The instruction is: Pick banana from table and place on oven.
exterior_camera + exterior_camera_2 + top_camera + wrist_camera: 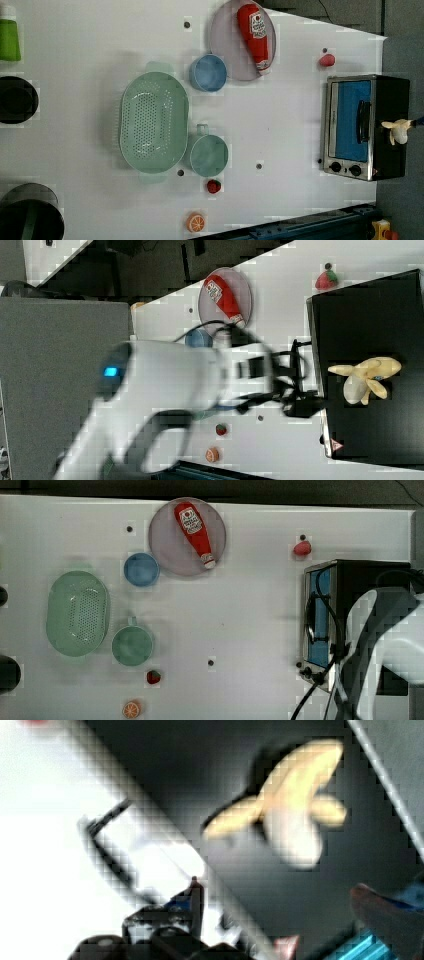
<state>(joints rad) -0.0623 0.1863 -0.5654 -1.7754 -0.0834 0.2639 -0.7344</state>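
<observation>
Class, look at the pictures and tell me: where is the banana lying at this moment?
The banana lies on the oven's black top, towards the right view's right, clear of the table.

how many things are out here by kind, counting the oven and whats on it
Toy food: 4 (banana, orange slice, two red berries)
Ketchup bottle: 1
Cups: 2 (blue, green)
Plate: 1
Colander: 1
Oven: 1
Total: 10
</observation>
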